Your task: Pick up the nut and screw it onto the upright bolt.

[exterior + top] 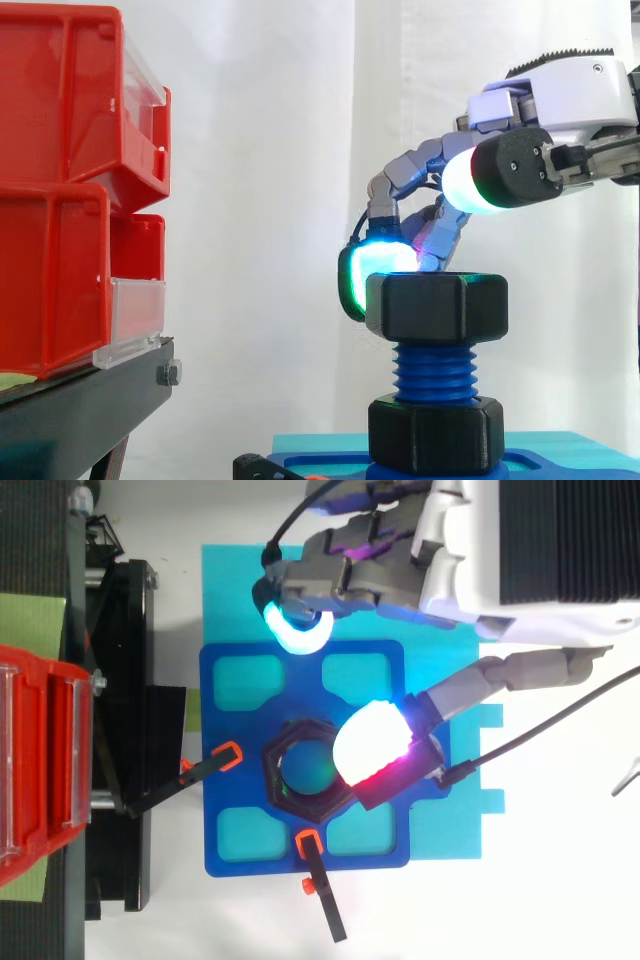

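A black hex nut (437,308) sits on top of the blue upright bolt (435,370), several threads above a second black nut (435,432) at the bolt's foot. From above, the nut (285,795) rings the bolt's top (305,770). My hand (570,100) comes in from the right, above and behind the nut. Its fingers are loosely bent, and a cyan fingertip (297,632) hangs behind the nut, apart from it. The white and red thumb pad (368,742) hovers over the nut's right edge without touching it. The hand holds nothing.
The bolt stands on a blue base plate (230,810) on a cyan mat (230,590), held by orange-tipped black clamps (315,880). Red bins (60,200) on a black stand (80,410) rise at the left.
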### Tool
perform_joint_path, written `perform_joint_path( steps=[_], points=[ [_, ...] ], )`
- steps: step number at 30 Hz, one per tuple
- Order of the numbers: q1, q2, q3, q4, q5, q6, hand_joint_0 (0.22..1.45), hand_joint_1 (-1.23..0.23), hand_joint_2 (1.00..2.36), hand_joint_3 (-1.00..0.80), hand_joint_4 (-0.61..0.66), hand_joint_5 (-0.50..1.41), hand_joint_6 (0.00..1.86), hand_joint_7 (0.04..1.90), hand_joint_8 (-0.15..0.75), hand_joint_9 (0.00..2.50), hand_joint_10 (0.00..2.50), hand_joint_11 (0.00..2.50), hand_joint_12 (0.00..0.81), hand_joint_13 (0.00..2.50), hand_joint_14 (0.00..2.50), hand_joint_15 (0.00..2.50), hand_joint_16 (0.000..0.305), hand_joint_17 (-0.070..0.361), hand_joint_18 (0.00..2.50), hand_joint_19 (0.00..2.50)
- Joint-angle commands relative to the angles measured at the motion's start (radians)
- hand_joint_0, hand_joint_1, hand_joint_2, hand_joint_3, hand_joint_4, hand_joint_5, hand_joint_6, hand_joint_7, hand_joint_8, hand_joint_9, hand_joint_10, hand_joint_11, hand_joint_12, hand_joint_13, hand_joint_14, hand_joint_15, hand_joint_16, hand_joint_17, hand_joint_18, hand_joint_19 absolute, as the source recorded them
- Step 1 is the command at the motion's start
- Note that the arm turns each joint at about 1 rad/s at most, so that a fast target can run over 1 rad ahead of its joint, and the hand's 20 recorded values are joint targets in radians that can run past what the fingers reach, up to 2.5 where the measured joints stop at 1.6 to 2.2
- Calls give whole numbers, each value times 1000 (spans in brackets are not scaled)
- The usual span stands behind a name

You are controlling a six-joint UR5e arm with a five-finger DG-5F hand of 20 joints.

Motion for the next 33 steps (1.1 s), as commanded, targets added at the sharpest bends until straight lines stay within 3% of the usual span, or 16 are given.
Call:
perform_joint_path(
  steps=[1,6,15,16,23,25,33],
  points=[
    [-8,0,1,-1,-17,-2,501,-220,1000,-500,177,-153,503,757,220,788,0,0,220,657,0,0,25,56,429,26],
    [-5,-1,0,19,-17,-3,492,-198,1000,-500,161,-170,502,661,202,677,0,0,235,554,0,0,28,63,302,2],
    [24,-10,-2,63,-14,3,476,-128,1000,-500,126,-185,501,620,190,491,0,0,268,350,0,0,30,68,49,0],
    [33,-13,-2,80,-12,7,475,-121,1000,-500,126,-185,501,620,189,476,0,0,273,330,0,0,31,69,23,0],
    [56,-46,-2,103,-17,44,468,-40,1000,-500,126,-183,501,643,189,403,0,0,291,242,0,0,33,74,0,0],
    [65,-44,0,97,-14,63,470,-31,1000,-500,149,-172,502,711,193,408,0,0,294,247,0,0,33,74,0,0],
    [73,-44,-2,89,-15,69,479,-38,1000,-500,211,-131,504,969,217,455,0,0,291,289,0,0,33,73,0,0]
  ],
)
